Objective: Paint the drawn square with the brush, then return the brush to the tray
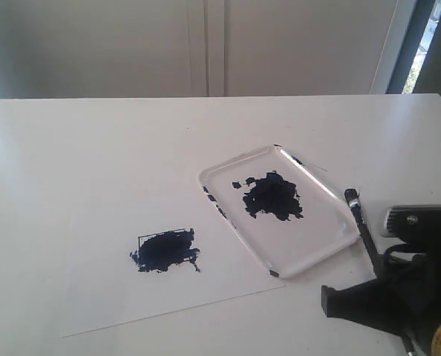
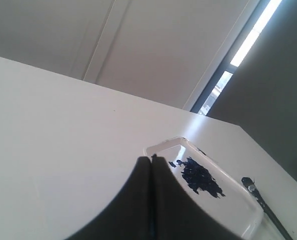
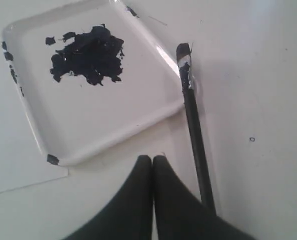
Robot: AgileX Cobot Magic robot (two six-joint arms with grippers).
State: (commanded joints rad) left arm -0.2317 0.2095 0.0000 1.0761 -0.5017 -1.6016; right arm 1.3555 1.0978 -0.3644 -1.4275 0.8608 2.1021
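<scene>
The drawn square (image 1: 165,250) on the paper sheet (image 1: 213,293) is smeared with ragged dark blue paint that spills past its outline. The tray (image 1: 321,233) holds a blue blotch in its middle. The brush (image 1: 363,230) lies on the table just outside the tray's right rim, bristle end toward the far side. In the right wrist view the brush (image 3: 194,130) runs beside my right gripper (image 3: 152,159), which is shut on nothing near the tray (image 3: 113,117) corner. My left gripper (image 2: 152,157) is shut and empty, with the tray (image 2: 236,202) and the brush (image 2: 261,197) beyond it.
The white table (image 1: 94,156) stretches left and back to a pale wall. My right arm (image 1: 406,297) fills the lower right corner of the exterior view. A dark window frame (image 1: 410,44) stands at the back right. My left arm does not show in the exterior view.
</scene>
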